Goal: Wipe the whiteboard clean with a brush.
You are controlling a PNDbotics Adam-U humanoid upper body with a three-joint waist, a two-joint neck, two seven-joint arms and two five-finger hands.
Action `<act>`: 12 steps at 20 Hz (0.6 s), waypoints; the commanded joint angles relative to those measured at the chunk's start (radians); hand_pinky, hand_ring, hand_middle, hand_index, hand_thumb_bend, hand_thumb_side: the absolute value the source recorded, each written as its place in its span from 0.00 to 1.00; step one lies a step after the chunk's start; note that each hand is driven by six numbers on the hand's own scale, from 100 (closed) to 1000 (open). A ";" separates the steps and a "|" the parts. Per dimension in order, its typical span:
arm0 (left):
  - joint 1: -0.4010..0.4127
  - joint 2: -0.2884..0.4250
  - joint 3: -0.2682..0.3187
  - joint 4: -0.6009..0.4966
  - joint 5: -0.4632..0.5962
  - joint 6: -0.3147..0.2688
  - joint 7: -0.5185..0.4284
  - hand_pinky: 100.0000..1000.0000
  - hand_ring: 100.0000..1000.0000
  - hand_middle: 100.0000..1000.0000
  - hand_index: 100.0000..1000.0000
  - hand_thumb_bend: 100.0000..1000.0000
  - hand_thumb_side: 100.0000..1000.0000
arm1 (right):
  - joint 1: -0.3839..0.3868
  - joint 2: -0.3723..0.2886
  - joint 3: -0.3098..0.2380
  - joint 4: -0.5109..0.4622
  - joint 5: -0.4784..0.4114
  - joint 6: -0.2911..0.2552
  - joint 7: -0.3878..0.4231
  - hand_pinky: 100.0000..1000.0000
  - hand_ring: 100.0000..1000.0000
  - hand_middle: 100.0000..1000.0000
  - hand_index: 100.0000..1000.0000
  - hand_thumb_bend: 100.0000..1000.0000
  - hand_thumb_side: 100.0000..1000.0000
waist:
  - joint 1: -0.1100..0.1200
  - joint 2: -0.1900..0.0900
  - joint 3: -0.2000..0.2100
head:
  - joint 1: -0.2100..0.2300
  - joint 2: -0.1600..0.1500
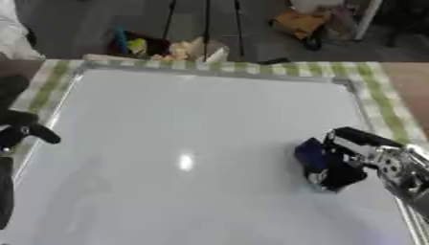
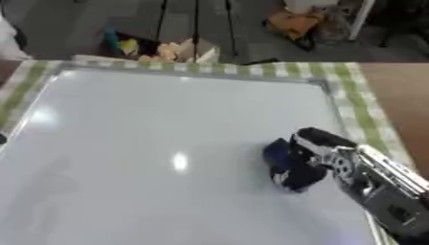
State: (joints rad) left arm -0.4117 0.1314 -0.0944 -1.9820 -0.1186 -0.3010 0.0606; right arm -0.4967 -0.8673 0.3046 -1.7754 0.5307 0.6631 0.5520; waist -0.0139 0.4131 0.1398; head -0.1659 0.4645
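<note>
Left eye view: the whiteboard (image 1: 184, 143) fills most of the frame, lying on a green checked cloth (image 1: 381, 91). Toward four o'clock from the board's middle, the right hand (image 1: 356, 158) comes in from the right edge with its fingers curled round a dark blue brush (image 1: 317, 160), which rests on the white surface. At nine o'clock, the left hand (image 1: 21, 129) shows at the board's edge; its fingers are apart.

Right eye view: brush and right hand sit at about four o'clock on the board. The left hand is out of this frame but for a fingertip at the left edge.
</note>
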 commanded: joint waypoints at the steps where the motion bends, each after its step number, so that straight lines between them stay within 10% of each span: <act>1: -0.013 0.008 -0.003 -0.018 -0.003 -0.001 -0.003 0.40 0.91 0.78 0.58 0.00 0.97 | 0.014 -0.035 -0.005 0.037 0.027 0.081 0.071 0.14 0.34 0.33 0.10 0.00 0.20 | 0.005 -0.017 -0.001 | 0.002 -0.008; 12: -0.013 0.009 -0.001 -0.018 -0.002 -0.002 -0.003 0.40 0.91 0.78 0.58 0.00 0.97 | 0.029 -0.041 -0.020 0.046 0.062 0.083 0.064 0.13 0.33 0.32 0.09 0.00 0.20 | 0.007 -0.019 -0.004 | 0.002 -0.005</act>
State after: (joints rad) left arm -0.4129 0.1314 -0.0944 -1.9820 -0.1186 -0.3016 0.0596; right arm -0.4850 -0.8739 0.2817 -1.7533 0.5784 0.6703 0.5448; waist -0.0108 0.4113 0.1375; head -0.1654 0.4645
